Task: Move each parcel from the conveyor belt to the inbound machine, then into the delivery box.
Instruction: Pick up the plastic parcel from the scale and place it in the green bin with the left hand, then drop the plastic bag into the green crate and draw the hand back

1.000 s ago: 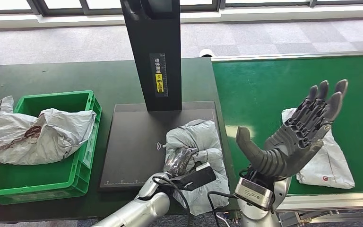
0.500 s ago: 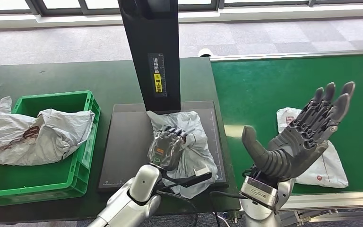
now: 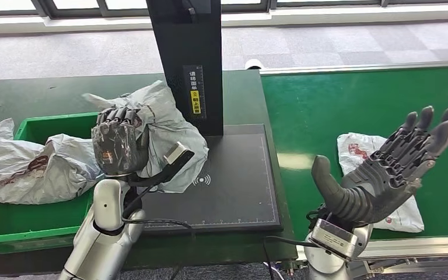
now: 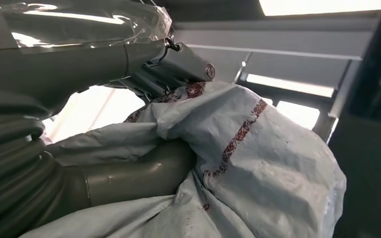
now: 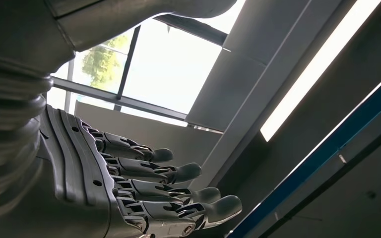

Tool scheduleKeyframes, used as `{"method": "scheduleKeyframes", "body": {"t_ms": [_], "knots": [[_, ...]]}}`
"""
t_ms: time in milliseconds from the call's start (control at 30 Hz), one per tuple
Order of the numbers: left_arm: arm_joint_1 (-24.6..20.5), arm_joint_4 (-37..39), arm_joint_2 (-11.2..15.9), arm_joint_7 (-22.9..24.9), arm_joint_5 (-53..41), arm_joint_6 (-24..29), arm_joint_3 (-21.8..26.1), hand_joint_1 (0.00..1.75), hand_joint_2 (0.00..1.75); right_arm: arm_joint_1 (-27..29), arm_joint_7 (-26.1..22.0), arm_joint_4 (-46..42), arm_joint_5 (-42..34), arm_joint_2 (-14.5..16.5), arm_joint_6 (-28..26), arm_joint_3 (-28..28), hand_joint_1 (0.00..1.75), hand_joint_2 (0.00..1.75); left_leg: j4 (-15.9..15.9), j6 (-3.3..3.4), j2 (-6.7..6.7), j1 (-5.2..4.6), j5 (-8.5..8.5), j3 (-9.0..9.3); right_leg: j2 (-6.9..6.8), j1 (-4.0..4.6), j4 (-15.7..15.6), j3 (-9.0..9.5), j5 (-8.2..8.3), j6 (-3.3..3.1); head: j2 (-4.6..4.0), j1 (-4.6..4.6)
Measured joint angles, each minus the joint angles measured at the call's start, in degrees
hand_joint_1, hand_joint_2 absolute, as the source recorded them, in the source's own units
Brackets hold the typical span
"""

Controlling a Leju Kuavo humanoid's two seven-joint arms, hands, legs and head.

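One grey parcel hung in my left hand, lifted off the inbound machine toward the delivery box; my right hand was spread, another parcel waiting on the conveyor belt.

The head view looks forward and down on the desk from high up. Each wrist view sits close behind its own robot hand, tilted up toward the ceiling; all share the hands.

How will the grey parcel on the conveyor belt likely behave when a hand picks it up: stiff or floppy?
Probably floppy: the parcel on the belt is a wrinkled plastic bag lying flat. It is likely light, since the similar bag in the left hand sags around the fingers. Its smooth film may slip.
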Motion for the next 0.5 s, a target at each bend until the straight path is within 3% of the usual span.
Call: {"method": "scheduleKeyframes", "body": {"t_ms": [333, 500], "knots": [[-0.02, -5.75, 4.40, 3.34, -0.03, -0.02, 0.60, 1.75, 1.75, 0.17, 0.00, -0.81, 0.00, 0.00, 0.00, -0.46, 0.00, 1.75, 0.00, 0.00, 0.00, 0.00, 0.00, 0.00, 0.00, 0.01, 0.00, -0.01, 0.00, 0.00, 0.00, 0.00], [0.06, -5.87, 4.95, 1.07, 1.66, -0.02, 6.11, 1.75, 1.75, 0.67, 0.00, -1.84, 0.01, 0.00, 0.00, -0.49, 0.00, 1.75, -0.01, 0.00, 0.01, 0.02, 0.00, 0.00, 0.01, 0.03, 0.00, -0.02, 0.00, -0.01, 0.00, 0.00]]}}
